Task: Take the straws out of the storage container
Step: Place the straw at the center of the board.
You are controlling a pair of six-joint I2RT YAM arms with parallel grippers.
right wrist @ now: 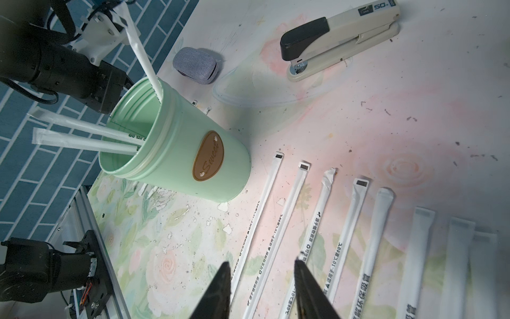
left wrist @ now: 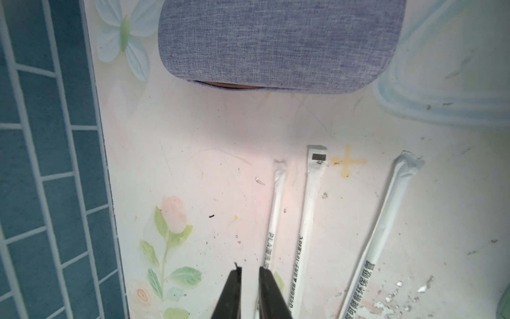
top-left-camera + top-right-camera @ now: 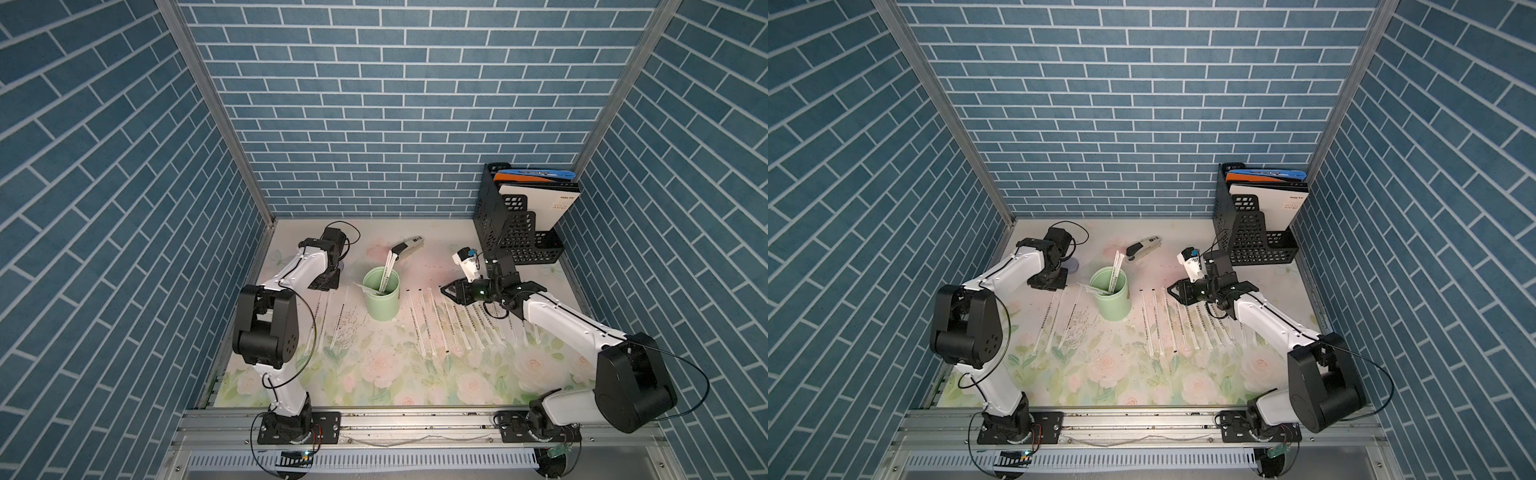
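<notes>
Mint cup (image 3: pixel 380 309) stands upright approx. mid table (image 3: pixel 374 374), nearer the back edge. A few straws (image 1: pixel 82 143) lean inside, tops past the rim. Other straws lie flat: a left row (image 2: pixel 310 207) of three btwn cup & left edge, and a longer right row (image 1: pixel 379 221) btwn cup & right edge. L gripper (image 2: pixel 249 269) is at the left row, jaws a narrow gap apart, nothing btwn them. R gripper (image 1: pixel 261 262) hangs over the right row, jaws apart, empty. Stapler (image 3: pixel 409 245) lies behind the cup.
</notes>
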